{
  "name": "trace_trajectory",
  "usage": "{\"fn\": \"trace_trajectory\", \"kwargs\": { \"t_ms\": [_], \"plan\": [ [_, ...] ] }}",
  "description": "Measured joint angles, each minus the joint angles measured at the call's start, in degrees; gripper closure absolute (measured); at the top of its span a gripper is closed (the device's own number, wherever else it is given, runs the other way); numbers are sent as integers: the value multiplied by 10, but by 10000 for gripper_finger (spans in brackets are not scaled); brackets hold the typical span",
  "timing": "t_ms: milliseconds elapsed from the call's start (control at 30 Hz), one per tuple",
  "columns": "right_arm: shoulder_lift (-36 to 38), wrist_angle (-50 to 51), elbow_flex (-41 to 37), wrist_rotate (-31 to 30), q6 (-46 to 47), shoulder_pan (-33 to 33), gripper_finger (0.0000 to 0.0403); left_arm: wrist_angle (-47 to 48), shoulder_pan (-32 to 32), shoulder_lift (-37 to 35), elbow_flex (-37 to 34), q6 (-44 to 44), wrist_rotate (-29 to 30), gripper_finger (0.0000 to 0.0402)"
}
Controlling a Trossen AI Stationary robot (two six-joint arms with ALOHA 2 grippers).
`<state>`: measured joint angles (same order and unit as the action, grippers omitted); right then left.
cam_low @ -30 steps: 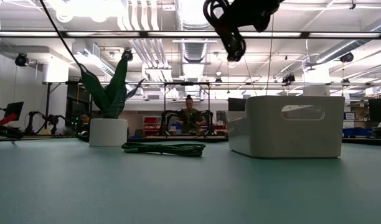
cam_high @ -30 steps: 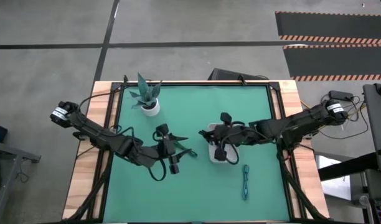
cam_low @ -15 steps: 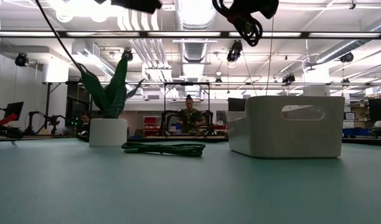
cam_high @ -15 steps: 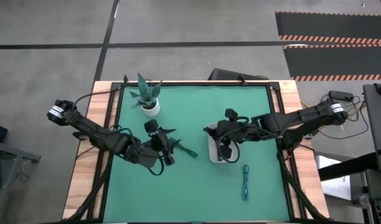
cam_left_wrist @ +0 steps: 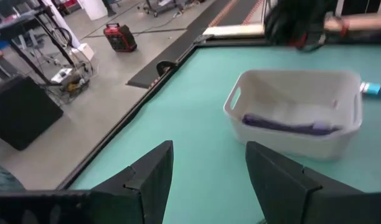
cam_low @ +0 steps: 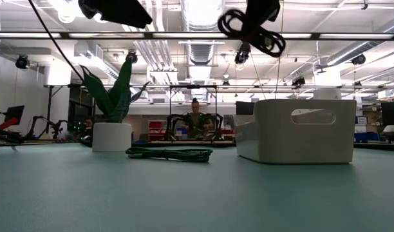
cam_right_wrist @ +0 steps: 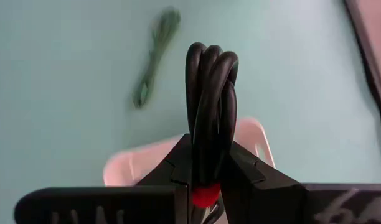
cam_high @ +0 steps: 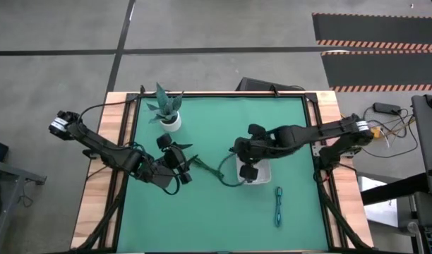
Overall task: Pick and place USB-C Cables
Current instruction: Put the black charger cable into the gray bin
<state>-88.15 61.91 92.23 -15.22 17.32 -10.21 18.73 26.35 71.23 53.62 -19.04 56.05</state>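
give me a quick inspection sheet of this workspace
surface: green mat on a wood-edged table
job's things: black-and-red cable held over white tray; purple-looking cable inside it; green cable and teal cable on the mat
clutter: potted plant
grippers: right gripper shut on the black-and-red cable; left gripper open, empty, raised
cables: arm wiring along both arms
surroundings: workshop, seated person behind
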Motion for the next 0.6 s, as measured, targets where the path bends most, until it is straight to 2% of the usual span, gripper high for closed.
{"fn": "trace_trajectory", "kwargs": {
  "t_ms": [200,333,467,600],
  "plan": [
    [-49,121,57,51,-7,36,365,-2,1,-16,-3,-3,-1,214],
    [-70,162,62,58,-32,51,365,-2,3,-19,-3,-3,-2,214],
    [-73,161,42,94,-141,55,365,-2,8,-19,-4,-3,-2,214],
    [-70,163,22,96,-309,43,365,-2,10,-19,-4,-3,-2,214]
  ]
}}
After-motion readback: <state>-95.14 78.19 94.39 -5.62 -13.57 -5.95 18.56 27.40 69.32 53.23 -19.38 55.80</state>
